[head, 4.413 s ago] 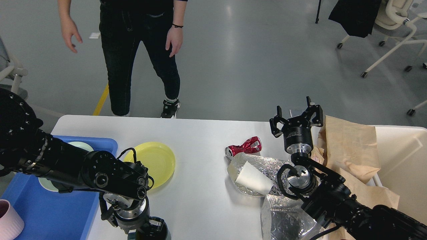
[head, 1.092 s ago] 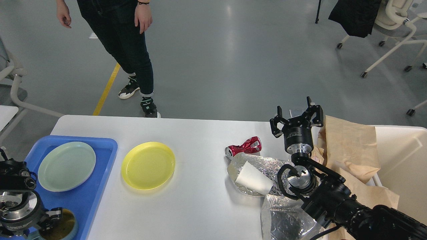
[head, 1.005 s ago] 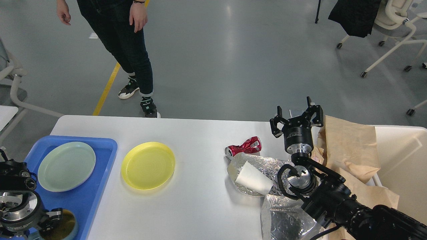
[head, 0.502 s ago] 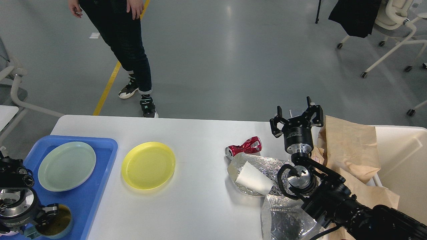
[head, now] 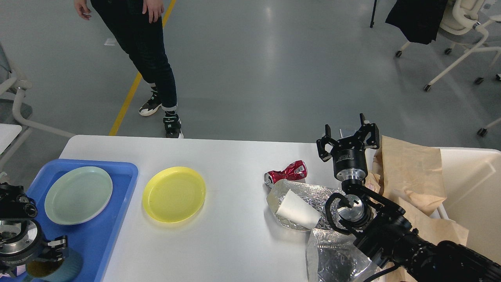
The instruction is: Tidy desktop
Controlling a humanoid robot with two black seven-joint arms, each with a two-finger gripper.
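Observation:
The white desktop [head: 235, 156] holds a yellow plate [head: 174, 194], a crushed red can [head: 285, 172], a white paper cup [head: 295, 209] lying on crumpled foil [head: 309, 192] and a foil bag [head: 336, 258]. A blue tray [head: 117, 172] at the left holds a pale green plate [head: 78, 195]. My left gripper [head: 45, 260] is at the bottom left over the tray, shut on a teal cup [head: 54, 268] that is tilted on its side. My right gripper [head: 348, 135] points up, open and empty, above the desktop's far right part, beyond the can.
A cream-white bin [head: 477, 184] at the right holds crumpled brown paper [head: 411, 176]. A person [head: 152, 66] in dark trousers stands on the floor beyond the far left edge. Office chairs [head: 465, 43] stand at the far right.
My left arm has drawn back from beside the yellow plate to the bottom left with the cup, which now tilts over the tray. The person has stepped left. My right arm has not moved.

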